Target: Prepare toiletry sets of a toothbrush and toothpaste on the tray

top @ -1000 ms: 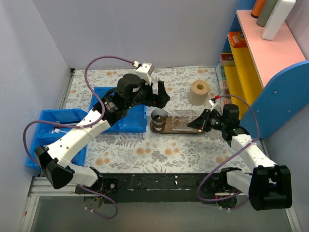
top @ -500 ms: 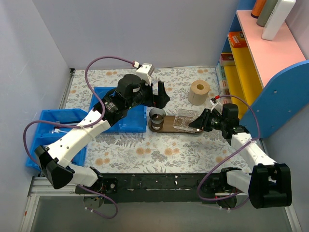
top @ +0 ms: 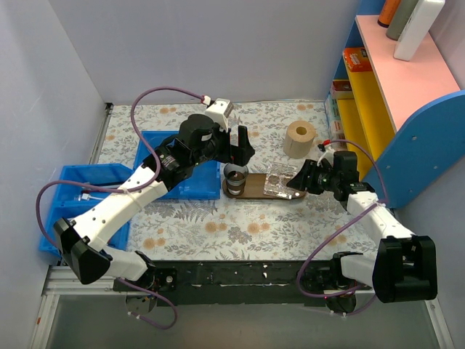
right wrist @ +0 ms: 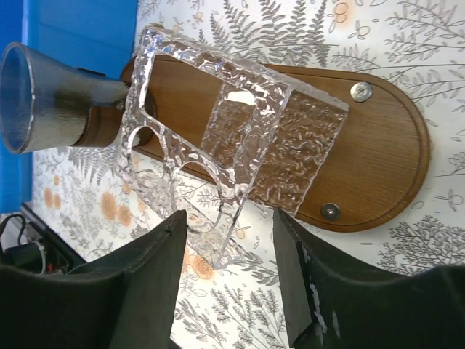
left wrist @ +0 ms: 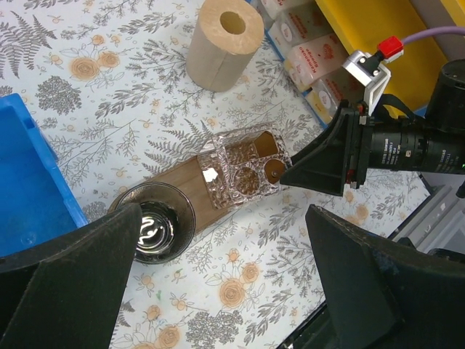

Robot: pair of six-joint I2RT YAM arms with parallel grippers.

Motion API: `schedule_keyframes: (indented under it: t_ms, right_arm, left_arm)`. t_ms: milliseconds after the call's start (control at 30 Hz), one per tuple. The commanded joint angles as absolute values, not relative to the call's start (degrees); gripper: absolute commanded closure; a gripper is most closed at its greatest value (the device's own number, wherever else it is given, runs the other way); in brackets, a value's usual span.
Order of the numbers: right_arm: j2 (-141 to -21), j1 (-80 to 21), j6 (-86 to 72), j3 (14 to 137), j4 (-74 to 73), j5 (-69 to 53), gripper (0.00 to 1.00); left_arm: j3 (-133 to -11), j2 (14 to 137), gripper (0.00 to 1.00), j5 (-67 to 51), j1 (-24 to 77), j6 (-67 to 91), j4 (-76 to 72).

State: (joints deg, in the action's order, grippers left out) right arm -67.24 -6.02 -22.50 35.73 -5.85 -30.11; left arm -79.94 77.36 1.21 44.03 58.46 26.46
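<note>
Though barely seen overhead, tray (right wrist: pixel 378 167) screws (right wrist: pixel 361 91), plain at right wrist

The flowered table (top: pixel 240 227) carries one dark wooden tray (top: pixel 254 192), one dark glass cup (top: pixel 235 174), one clear knobbly holder (top: pixel 280 179), one pale roll (top: pixel 298 138) and two blue bins (top: pixel 178 174) (top: pixel 80 211), while the pink shelf (top: pixel 414 80) bears three containers (top: pixel 402 18).

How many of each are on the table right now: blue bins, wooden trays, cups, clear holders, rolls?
blue bins: 2
wooden tray: 1
dark cup: 1
clear textured holder: 1
tan roll: 1
Total: 6
</note>
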Motion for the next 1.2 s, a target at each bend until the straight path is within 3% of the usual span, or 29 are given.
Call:
schedule_keyframes:
  t_ms: [0, 467, 633, 833, 1167]
  right_arm:
    - [-68.0, -5.7, -20.0, 38.8, -8.5, -25.7, 0.39]
    - [-61.7, -6.1, -19.5, 43.9, -16.0, -13.5, 0.30]
    - [-61.0, -11.1, -20.5, 48.9, -19.1, -7.1, 0.31]
    - [-64.2, -22.2, -21.4, 55.0, -24.3, 5.3, 0.36]
    - [-70.6, -28.7, -23.6, 56.7, -28.2, 10.3, 0.48]
  left_arm:
    - [-79.1, 76.1, 0.02, 3.2, 43.8, 56.9, 25.1]
    - [-74.5, 73.7, 0.02, 7.7, 42.5, 54.5, 18.0]
    - [-70.6, 72.1, 0.02, 8.3, 40.9, 54.1, 14.5]
    - [-66.2, 69.9, 0.02, 9.6, 37.6, 55.6, 11.3]
    - [-61.0, 64.9, 0.02, 12.8, 35.8, 56.0, 7.1]
